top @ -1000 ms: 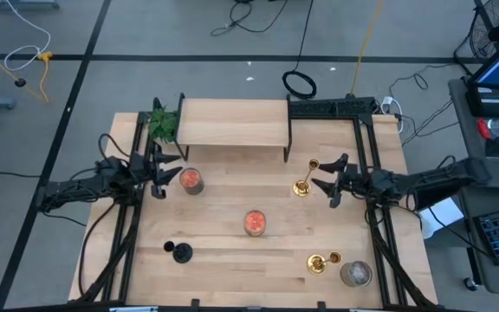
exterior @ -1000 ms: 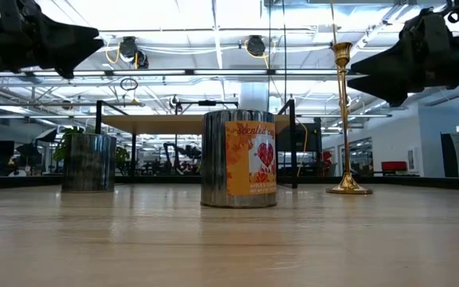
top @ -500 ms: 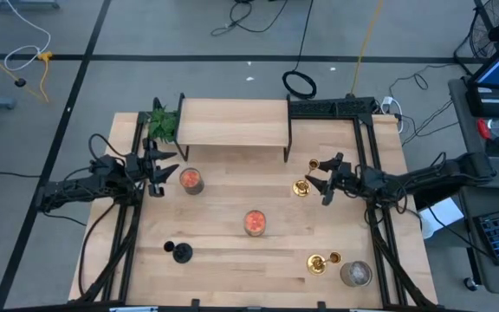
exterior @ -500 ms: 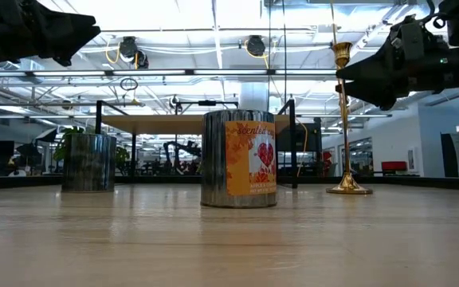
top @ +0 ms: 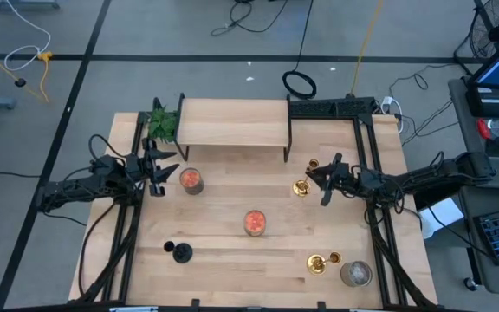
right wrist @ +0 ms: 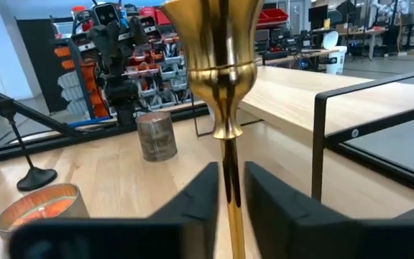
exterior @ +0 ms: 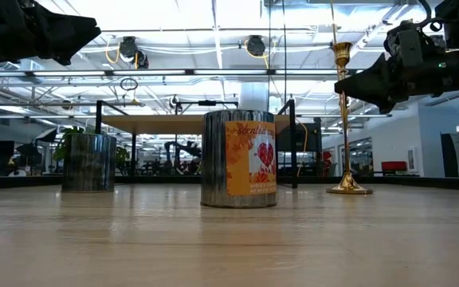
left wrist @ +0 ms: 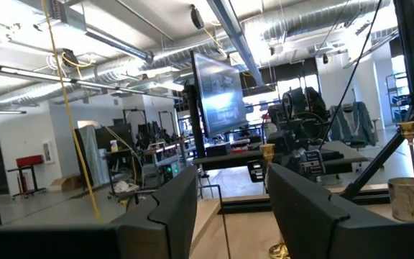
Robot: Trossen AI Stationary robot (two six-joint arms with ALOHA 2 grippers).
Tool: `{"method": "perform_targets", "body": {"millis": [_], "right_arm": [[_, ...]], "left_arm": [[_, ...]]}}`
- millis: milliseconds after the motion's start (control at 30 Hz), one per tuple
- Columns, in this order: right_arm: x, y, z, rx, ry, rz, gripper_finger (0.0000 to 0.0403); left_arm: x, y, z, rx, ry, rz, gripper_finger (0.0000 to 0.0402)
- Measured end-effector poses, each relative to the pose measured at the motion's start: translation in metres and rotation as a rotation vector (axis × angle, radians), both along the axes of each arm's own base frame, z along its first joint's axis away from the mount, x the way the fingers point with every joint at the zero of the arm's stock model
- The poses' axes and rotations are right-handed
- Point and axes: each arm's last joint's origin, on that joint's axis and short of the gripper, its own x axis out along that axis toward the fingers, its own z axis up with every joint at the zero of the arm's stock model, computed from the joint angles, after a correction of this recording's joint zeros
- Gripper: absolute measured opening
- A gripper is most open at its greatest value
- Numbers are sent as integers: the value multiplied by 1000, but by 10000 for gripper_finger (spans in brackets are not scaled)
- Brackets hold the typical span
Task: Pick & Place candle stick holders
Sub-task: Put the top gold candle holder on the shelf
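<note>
A wooden table (top: 267, 260) seen from above, an arm at each side. The right gripper (top: 323, 184) reaches in from the right edge at an upright gold candle stick holder (top: 305, 178) standing right of the raised shelf (top: 234, 122); in its wrist view the jaws straddle the thin stem with a narrow gap either side — nearly shut, closing on it. A second gold candle stick holder (top: 320, 262) stands near the front right corner, the black candle stick holder (top: 180, 252) front left. The left gripper (top: 159, 167) hangs beside a candle tin (top: 191, 180) — jaws spread apart, holding nothing.
</note>
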Motion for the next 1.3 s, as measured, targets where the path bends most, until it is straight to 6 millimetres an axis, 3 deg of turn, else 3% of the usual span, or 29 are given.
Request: {"method": "perform_targets", "body": {"millis": [100,233,367,467,633,833,1033,1300], "right_arm": [[0,0,2,5,-18,1,13],[0,0,9,33,-98,9,25],[6,5,13,15,-54,133,16],[19,7,42,3,-103,192,11],[44,10,74,-1,-9,233,17],[76,10,123,-112,-57,258,14],[97,-14,161,-201,-117,212,14],[113,-81,192,-235,-102,86,14]], "left_arm": [[0,0,0,0,0,0,175],[0,0,0,-4,-1,-1,175],[0,0,0,-25,-4,-8,175],[0,0,0,-40,-6,-14,175],[1,0,-2,-49,11,-17,175],[1,0,-2,-51,10,-17,175],[1,0,-1,-48,7,-17,175],[0,0,-1,-49,5,-17,175]]}}
